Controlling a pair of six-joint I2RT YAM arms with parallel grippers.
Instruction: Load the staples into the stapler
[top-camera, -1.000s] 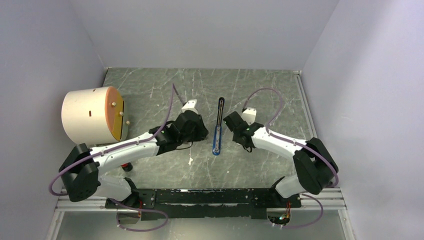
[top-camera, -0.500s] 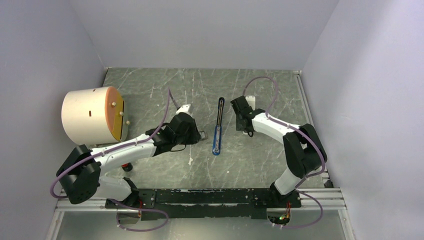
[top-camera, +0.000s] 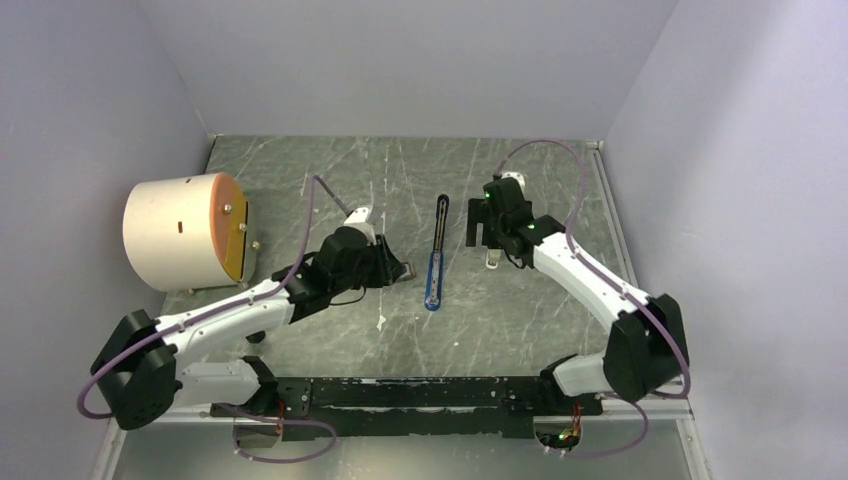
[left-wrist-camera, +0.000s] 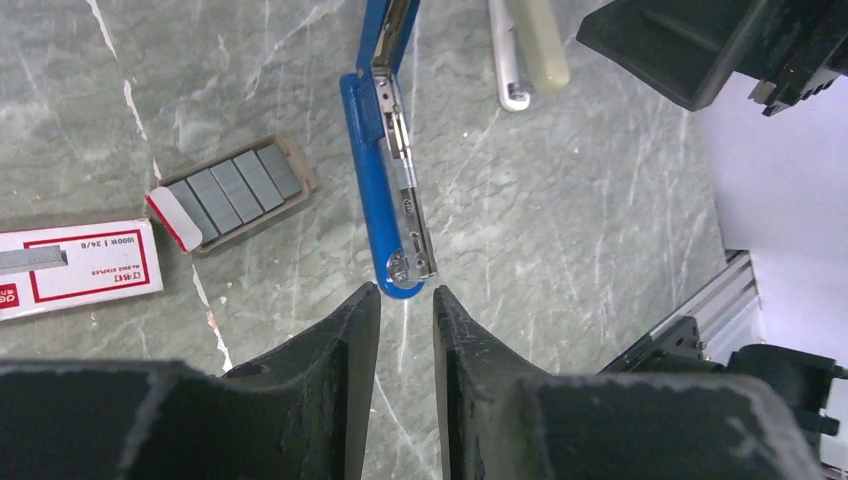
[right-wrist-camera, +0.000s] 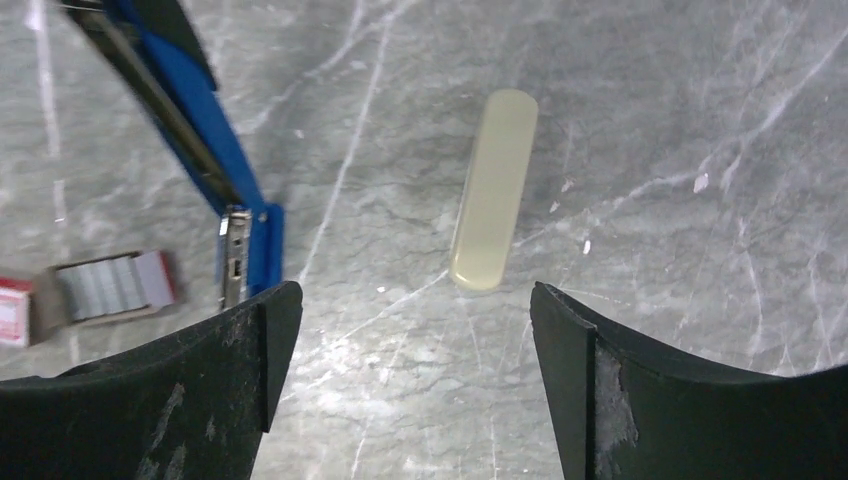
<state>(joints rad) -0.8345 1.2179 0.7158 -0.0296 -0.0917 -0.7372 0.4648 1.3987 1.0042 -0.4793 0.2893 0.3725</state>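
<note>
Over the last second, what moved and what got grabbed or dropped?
The right gripper pulled up and back from the beige bar toward the far side and opened its jaws wide. It now hangs over the beige bar, which lies free on the table. The left gripper hardly shifted, its jaws almost closed and empty, by the stapler's near end. Unchanged: the stapler, open with its upper arm raised, and the tan drum.

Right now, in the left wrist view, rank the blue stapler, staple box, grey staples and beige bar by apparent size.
1. blue stapler, largest, though cut off at the top.
2. staple box and grey staples: look alike; the box runs off the left edge, so unranked.
3. beige bar: only its end shows.
</note>
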